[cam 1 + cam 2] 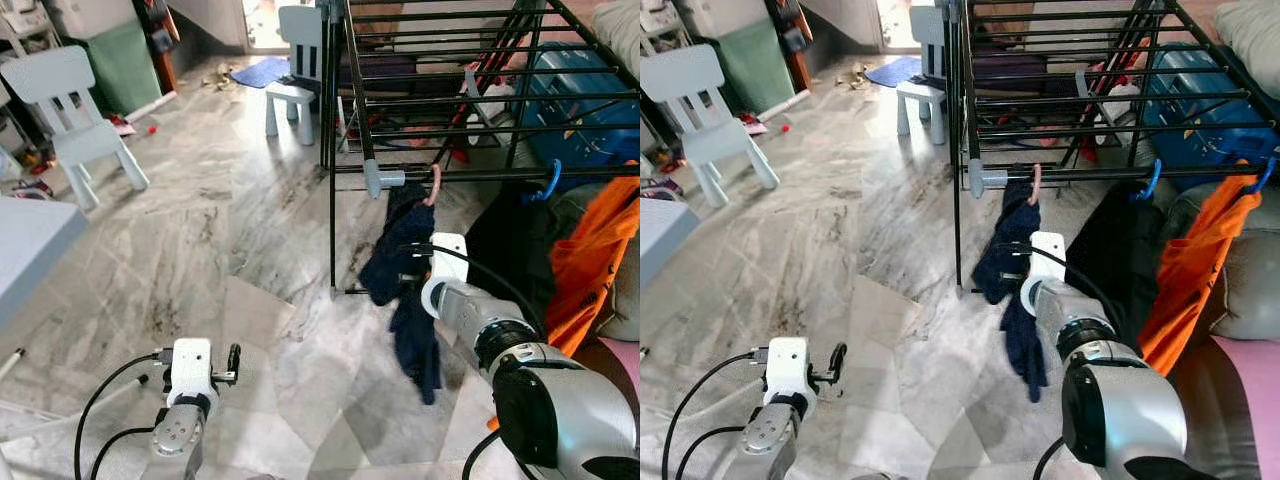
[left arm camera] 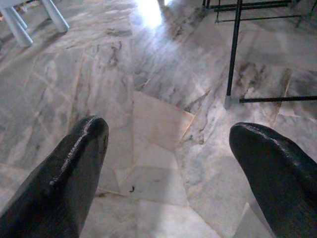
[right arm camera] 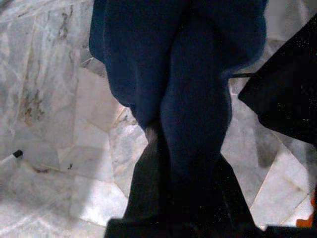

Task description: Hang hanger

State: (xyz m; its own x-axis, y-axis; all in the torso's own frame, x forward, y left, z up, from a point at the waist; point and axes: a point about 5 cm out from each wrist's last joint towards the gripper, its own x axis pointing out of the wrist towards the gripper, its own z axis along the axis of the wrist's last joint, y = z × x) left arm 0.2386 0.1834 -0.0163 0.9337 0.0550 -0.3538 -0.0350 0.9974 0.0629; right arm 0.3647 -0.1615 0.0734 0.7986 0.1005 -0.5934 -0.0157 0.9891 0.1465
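Navy garment hangs from a pink hanger on the rack's front rail, the right pincer pressed into its cloth.

Nearest, the left pincer (image 1: 234, 362) hovers low over the marble floor (image 1: 230, 250), its two black fingers (image 2: 64, 173) spread wide apart with nothing between them. Further out, the right pincer (image 3: 171, 163) is closed on the navy garment (image 1: 400, 290), dark cloth bunched around its fingers. That garment hangs from the pink hanger (image 1: 434, 186), whose hook sits over the front rail of the black drying rack (image 1: 450, 100). Just beside it on the same rail hang a black garment (image 1: 515, 250) and an orange garment (image 1: 590, 260) on blue hangers (image 1: 550, 180). Farther back stand two small pale chairs (image 1: 75, 120).
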